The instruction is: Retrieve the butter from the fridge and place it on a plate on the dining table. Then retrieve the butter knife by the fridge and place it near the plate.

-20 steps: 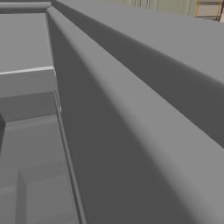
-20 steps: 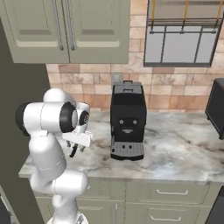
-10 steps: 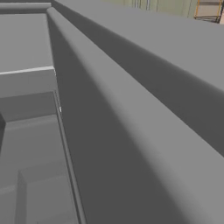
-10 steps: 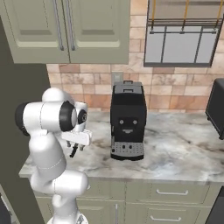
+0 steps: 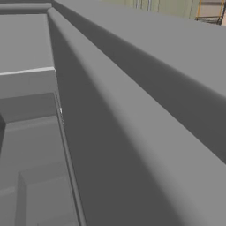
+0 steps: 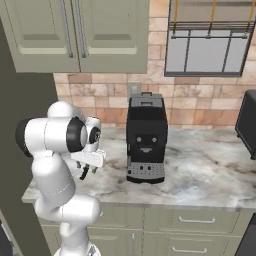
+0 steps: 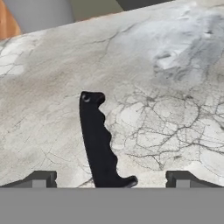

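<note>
Two dark fingertips (image 7: 41, 179) stand far apart at the bottom of the hand view, so the hand (image 7: 111, 180) is wide open and holds nothing. Between them, a little nearer the left tip than the right, lies the butter knife (image 7: 99, 140), flat on the marble worktop (image 7: 175, 109). What shows of it is a black handle with a wavy edge and a small hole at its far end; that end points away from the hand and leans slightly left, while the near end flares out just above the bottom edge and passes out of sight there, so the blade cannot be seen. Whether the tips touch the worktop cannot be told; neither tip touches the handle. In the right base view the hand (image 6: 85, 169) hangs low over the near left part of the same worktop (image 6: 200, 170), pointing down from the bent white arm (image 6: 52, 145), with a black coffee machine (image 6: 146, 137) standing well off to its right against the brick wall (image 6: 105, 100). Pale green cabinets (image 6: 75, 30) hang above it, and drawers (image 6: 195, 227) sit under the worktop's edge. To the left of the hand, in the left base view, the matte grey fridge (image 5: 132, 132) rises as a broad slanting surface, with grey walls beside it.
</note>
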Robot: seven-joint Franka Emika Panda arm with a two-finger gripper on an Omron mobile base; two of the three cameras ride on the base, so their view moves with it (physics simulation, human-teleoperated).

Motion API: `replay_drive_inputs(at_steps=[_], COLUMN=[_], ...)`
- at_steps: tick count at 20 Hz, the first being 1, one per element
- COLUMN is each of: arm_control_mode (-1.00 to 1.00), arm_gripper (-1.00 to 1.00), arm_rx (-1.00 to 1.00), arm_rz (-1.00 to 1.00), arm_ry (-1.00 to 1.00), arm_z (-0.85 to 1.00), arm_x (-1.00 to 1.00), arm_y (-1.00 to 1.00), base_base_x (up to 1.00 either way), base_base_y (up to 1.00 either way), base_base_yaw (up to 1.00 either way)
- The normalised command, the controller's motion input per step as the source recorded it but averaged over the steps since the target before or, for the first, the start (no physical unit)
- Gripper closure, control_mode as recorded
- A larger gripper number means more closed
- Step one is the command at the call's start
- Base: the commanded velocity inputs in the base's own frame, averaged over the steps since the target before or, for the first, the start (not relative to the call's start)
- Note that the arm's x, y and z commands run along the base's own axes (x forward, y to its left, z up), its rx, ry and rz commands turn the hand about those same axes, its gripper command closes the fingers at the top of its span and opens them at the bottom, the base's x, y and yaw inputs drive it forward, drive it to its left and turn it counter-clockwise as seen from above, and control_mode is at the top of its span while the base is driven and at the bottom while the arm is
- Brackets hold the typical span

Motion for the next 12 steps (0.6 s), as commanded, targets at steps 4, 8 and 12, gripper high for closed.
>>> replay_drive_inputs(at_steps=[4,8,12], arm_control_mode=[-1.00,-1.00,-1.00], arm_gripper=[1.00,1.00,1.00], arm_rx=[-0.06,-0.02,0.00], arm_rz=[0.00,0.00,0.02], arm_ry=[0.04,0.07,-0.01], arm_z=[-0.50,-0.21,0.00], arm_x=[-0.16,-0.02,-0.47], arm_y=[0.09,0.00,-0.17], base_base_x=[0.00,0.00,0.00], base_base_y=[0.00,0.00,0.00], base_base_yaw=[0.00,0.00,0.00])
